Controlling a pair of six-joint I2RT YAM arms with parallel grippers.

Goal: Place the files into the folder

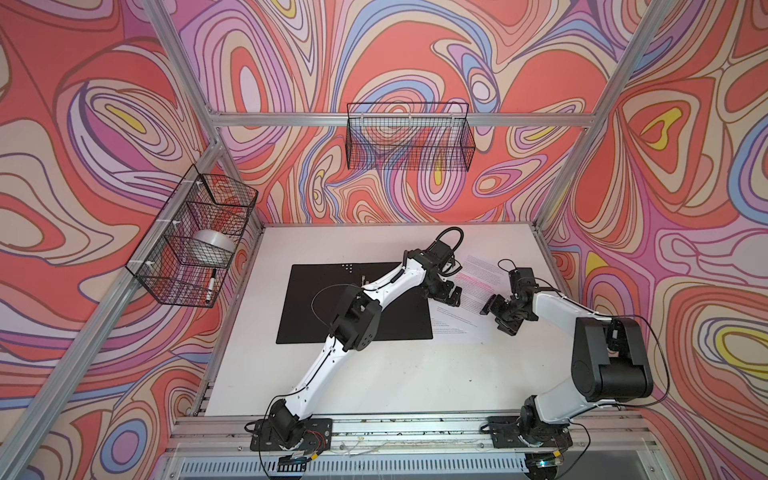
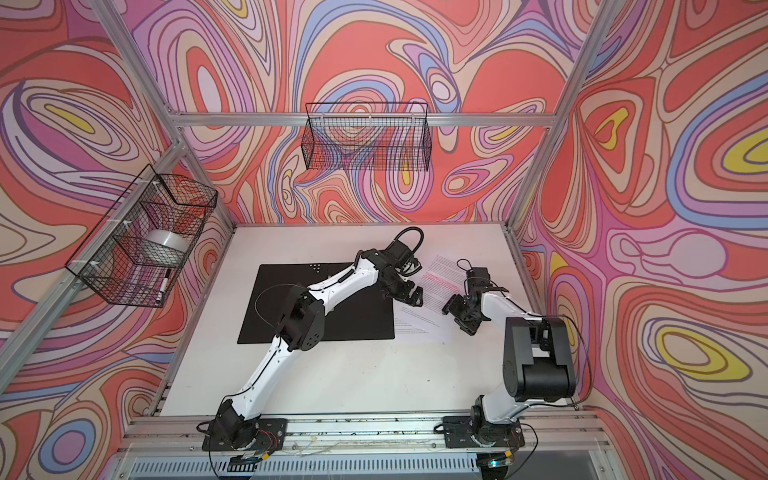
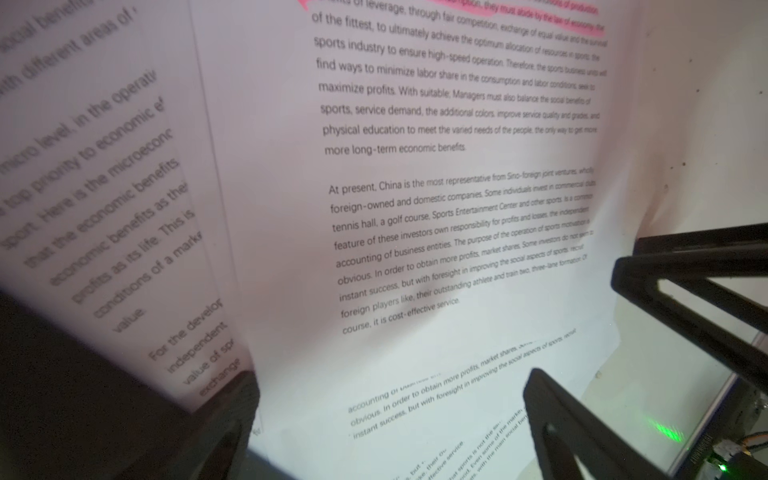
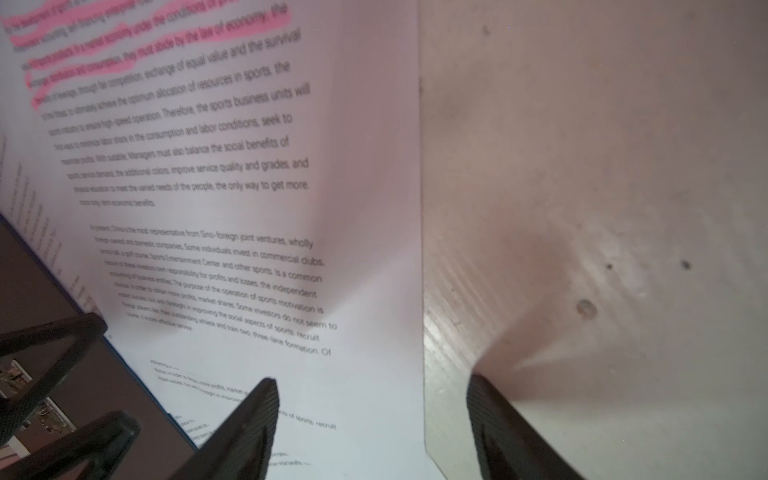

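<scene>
The folder [image 1: 316, 307] [image 2: 282, 307] lies open on the table, black inside up, its metal clip near the left arm. The files [image 1: 478, 282] [image 2: 440, 274], white printed sheets with pink highlighted lines on the top one, lie fanned at the folder's right edge, partly over it. My left gripper [image 1: 451, 297] [image 3: 390, 399] hangs open low over the sheets [image 3: 415, 249]; a blurred sheet edge lies against one finger [image 3: 224, 415]. My right gripper [image 1: 494, 318] [image 4: 374, 399] is open, straddling the sheets' right edge [image 4: 291, 208], with one finger [image 4: 249, 424] over paper and the other over bare table.
On the left wall a wire basket [image 1: 195, 237] holds a white bowl [image 1: 212, 245] and a marker [image 1: 211, 284]. A second wire basket [image 1: 409, 137] hangs on the back wall. Aluminium posts frame the white table [image 1: 374, 374].
</scene>
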